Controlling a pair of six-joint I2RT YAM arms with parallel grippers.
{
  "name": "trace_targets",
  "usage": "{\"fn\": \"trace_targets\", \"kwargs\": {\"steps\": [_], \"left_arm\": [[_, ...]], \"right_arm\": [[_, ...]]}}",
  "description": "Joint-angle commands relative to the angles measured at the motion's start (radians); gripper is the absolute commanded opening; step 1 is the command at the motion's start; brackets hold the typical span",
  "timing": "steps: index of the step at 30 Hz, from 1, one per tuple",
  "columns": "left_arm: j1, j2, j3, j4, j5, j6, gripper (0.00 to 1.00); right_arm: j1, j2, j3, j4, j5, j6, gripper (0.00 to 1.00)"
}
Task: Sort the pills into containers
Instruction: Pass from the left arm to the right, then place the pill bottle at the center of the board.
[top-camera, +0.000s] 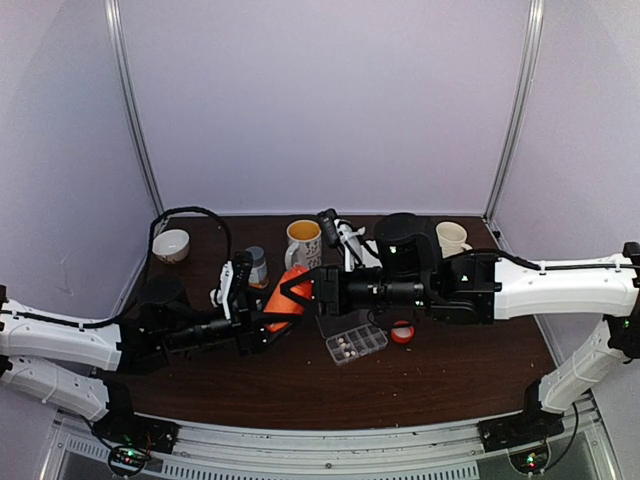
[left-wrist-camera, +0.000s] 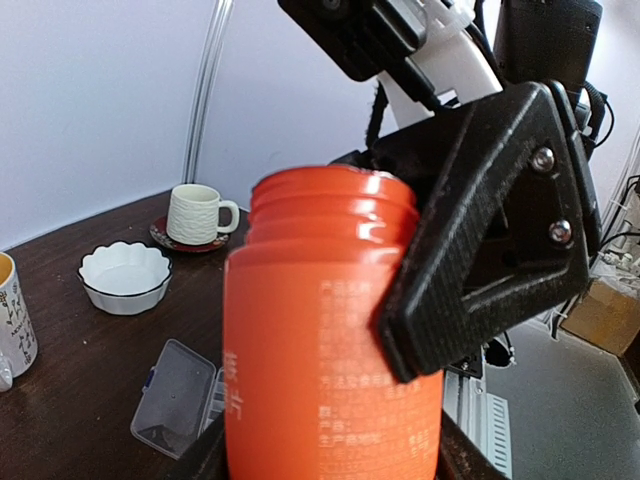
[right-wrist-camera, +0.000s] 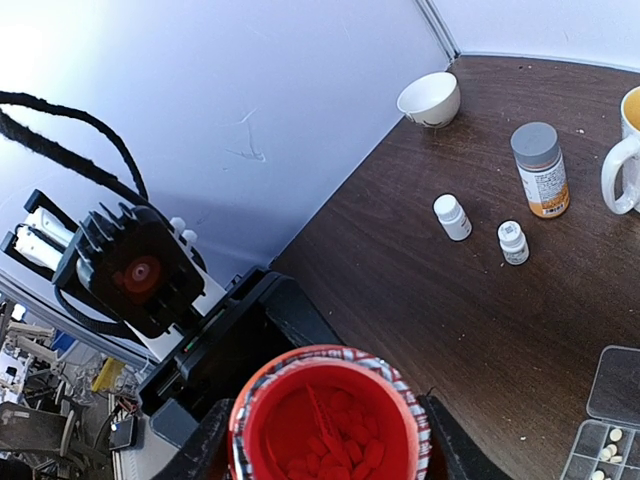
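Observation:
An open orange bottle hangs tilted above the table between both arms. My left gripper is shut on its body. My right gripper is shut on its upper body, one finger pressed below the threads. The right wrist view looks down the bottle mouth at many pills inside, tinted red. The clear pill box lies on the table below and to the right, lid open, with a few pale pills in its containers. In the left wrist view the box shows beside the bottle.
A red cap lies right of the box. Along the back stand a white bowl, a grey-capped bottle, a yellow mug and a cream cup. Two small white bottles stand near the grey-capped one.

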Motion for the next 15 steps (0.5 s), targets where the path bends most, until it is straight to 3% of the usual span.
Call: {"fn": "trace_targets", "kwargs": {"steps": [1, 6, 8, 15], "left_arm": [[0.001, -0.010, 0.030, 0.024, 0.003, 0.007, 0.23], [0.001, -0.087, -0.016, -0.076, -0.062, -0.021, 0.89], [0.000, -0.178, -0.035, -0.164, -0.097, -0.021, 0.95], [0.003, -0.516, -0.027, -0.622, -0.262, -0.043, 0.97]], "right_arm": [[0.008, -0.008, 0.024, 0.027, 0.024, -0.036, 0.46], [0.009, -0.017, 0.020, -0.041, 0.112, -0.142, 0.44], [0.011, -0.010, 0.011, -0.054, 0.151, -0.189, 0.41], [0.074, 0.053, -0.026, 0.012, 0.317, -0.389, 0.38]]}}
